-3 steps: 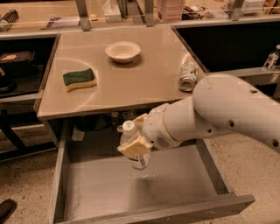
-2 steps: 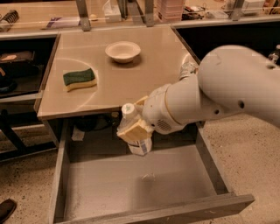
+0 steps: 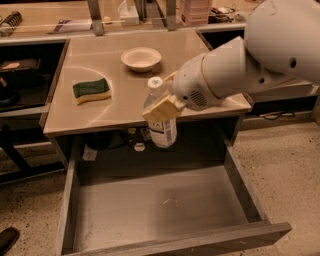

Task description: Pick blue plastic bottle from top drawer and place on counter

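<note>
The blue plastic bottle (image 3: 161,127) is clear with a white cap and a white-and-dark label. My gripper (image 3: 161,109) is shut on its upper body and holds it upright in the air, in front of the front edge of the counter (image 3: 130,112) and well above the floor of the top drawer (image 3: 160,207). The drawer is pulled fully out and holds only a few small things at the back. My white arm comes in from the upper right and hides the counter's right side.
A white bowl (image 3: 141,58) and a green-and-yellow sponge (image 3: 92,90) lie on the counter. A long wooden surface (image 3: 60,15) with clutter runs along the back. Dark shelves stand at the left. A dark shoe tip (image 3: 7,239) shows at the bottom left.
My gripper has lifted the bottle higher above the open drawer. The arm has risen with it.
</note>
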Controlling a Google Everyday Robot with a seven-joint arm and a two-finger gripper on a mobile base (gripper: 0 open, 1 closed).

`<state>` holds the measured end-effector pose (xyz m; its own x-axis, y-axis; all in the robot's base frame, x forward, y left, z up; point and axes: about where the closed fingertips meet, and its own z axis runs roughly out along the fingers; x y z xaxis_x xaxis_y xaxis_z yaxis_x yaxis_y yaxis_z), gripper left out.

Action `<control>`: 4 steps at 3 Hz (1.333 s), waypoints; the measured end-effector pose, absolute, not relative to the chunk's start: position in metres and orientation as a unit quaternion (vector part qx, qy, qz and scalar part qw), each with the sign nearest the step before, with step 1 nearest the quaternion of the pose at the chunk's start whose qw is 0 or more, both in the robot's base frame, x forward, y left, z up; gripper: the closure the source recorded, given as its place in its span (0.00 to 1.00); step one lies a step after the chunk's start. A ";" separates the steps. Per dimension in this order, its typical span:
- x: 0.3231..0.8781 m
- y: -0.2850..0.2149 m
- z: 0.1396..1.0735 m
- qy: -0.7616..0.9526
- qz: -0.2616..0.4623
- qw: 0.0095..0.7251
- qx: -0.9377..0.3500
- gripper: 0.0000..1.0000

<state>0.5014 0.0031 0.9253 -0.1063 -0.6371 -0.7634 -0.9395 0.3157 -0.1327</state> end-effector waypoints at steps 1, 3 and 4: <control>0.533 -0.003 0.944 0.712 0.214 0.389 -0.544 1.00; 0.586 0.001 0.969 0.709 0.227 0.379 -0.550 1.00; 0.614 0.008 0.963 0.712 0.231 0.360 -0.556 1.00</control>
